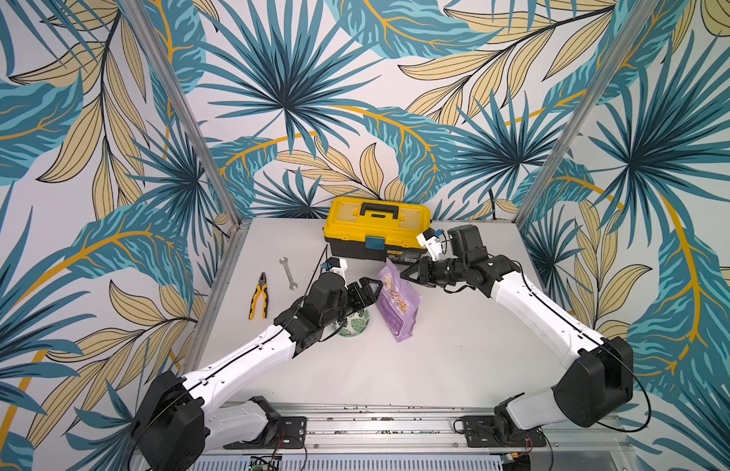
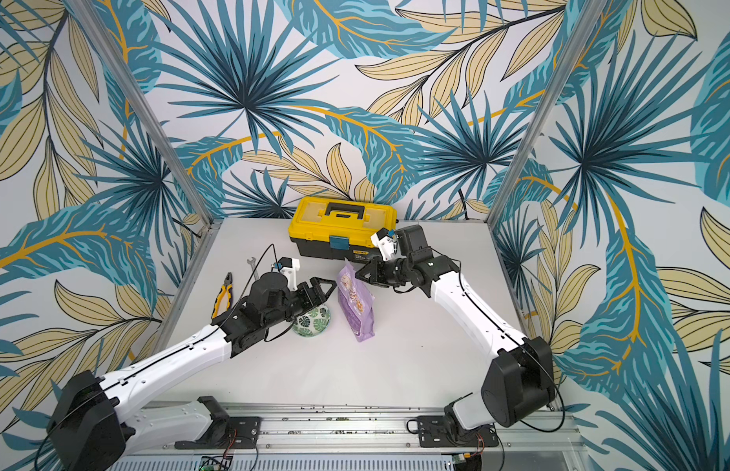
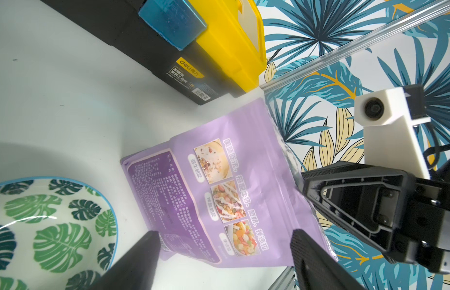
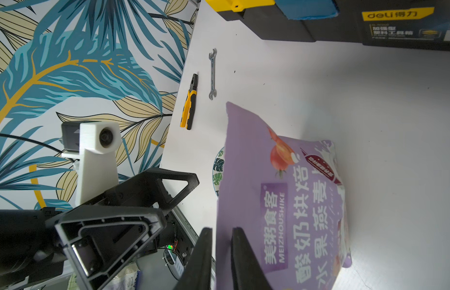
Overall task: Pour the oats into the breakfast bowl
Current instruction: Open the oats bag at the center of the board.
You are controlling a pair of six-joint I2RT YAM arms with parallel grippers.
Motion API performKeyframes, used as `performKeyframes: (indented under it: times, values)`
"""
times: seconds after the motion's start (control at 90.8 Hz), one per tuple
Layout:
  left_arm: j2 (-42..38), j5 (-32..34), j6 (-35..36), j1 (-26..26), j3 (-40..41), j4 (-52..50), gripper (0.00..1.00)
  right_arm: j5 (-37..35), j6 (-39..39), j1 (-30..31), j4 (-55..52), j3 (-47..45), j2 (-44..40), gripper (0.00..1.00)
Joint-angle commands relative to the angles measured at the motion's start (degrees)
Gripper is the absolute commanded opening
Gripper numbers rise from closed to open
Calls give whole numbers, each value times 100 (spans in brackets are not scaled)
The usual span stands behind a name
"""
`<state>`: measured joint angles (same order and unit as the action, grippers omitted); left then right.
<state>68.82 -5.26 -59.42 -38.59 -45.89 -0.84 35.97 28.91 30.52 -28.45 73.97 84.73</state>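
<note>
The lilac pouch (image 1: 398, 306) (image 2: 355, 304) that holds the oats stands on the table, leaning a little; the oats themselves are hidden inside. My right gripper (image 1: 404, 275) (image 4: 221, 233) is shut on the pouch's (image 4: 281, 200) upper edge. My left gripper (image 1: 377, 287) (image 3: 225, 233) is open at the pouch's other side, with the pouch (image 3: 219, 180) showing between its fingers. The breakfast bowl (image 1: 357, 324) (image 2: 312, 322) sits just left of the pouch, partly under my left wrist. Its inside (image 3: 113, 221) shows only the leaf pattern.
A yellow toolbox (image 1: 375, 228) (image 2: 341, 226) stands at the back, close behind the pouch and my right wrist. Yellow-handled pliers (image 1: 259, 297) and a wrench (image 1: 288, 272) lie at the left. Patterned walls and metal posts enclose the table.
</note>
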Motion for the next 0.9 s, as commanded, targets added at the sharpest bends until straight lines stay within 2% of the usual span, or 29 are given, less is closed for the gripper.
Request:
performKeyframes:
  times: [0.0,0.33,0.727,0.892]
  values:
    - [3,-39,73,-4,10,86,86,-43,-51,2,-80,28,53,15]
    - [65,-176,-26,-17,-58,210,86,218,139,7,183,-119,27,0]
    - [834,-494,-483,-183,-481,1144,86,387,317,50,495,-506,-32,0]
    - [1072,-315,-675,-193,-521,1492,79,309,302,50,476,-557,-100,0]
